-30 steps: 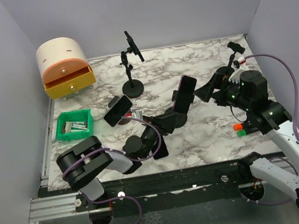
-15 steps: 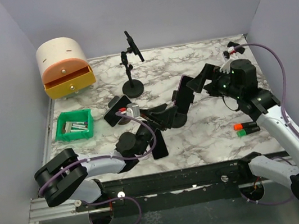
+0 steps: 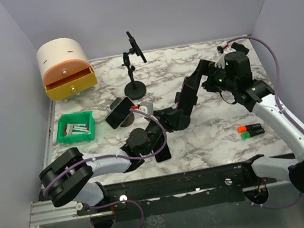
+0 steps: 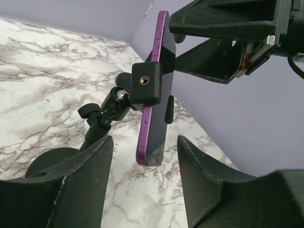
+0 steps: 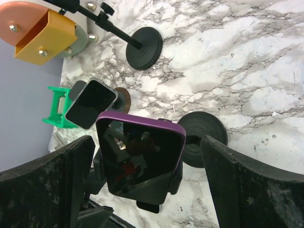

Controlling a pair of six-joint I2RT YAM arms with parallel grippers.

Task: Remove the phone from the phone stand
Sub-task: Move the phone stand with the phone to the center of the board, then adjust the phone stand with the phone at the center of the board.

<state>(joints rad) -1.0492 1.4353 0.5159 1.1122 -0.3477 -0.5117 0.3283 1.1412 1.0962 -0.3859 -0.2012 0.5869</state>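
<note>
A purple-cased phone point(image 5: 140, 159) with a dark screen sits clamped in a black phone stand point(image 3: 177, 120) at mid-table. My right gripper point(image 5: 147, 178) is open, one finger on each side of the phone and clear of its edges. From above, the right gripper point(image 3: 199, 74) hovers at the phone's point(image 3: 189, 92) upper end. My left gripper point(image 4: 145, 178) is open well above the table, at the front left of the stand. The phone's point(image 4: 154, 104) lower end and its clamp point(image 4: 146, 84) hang just beyond those fingertips, untouched. In the top view the left gripper point(image 3: 162, 126) lies beside the stand's base.
A second phone point(image 3: 120, 111) rests on a small stand to the left. An empty tall stand point(image 3: 135, 87) is behind it. A green bin point(image 3: 75, 128) and an orange drawer box point(image 3: 66, 67) stand at the left. Two markers point(image 3: 250, 129) lie at the right. A dark flat item point(image 3: 162, 151) sits near the front edge.
My right gripper has moved slightly left and towards the back of the table. The left arm has shifted slightly towards the stand's base.
</note>
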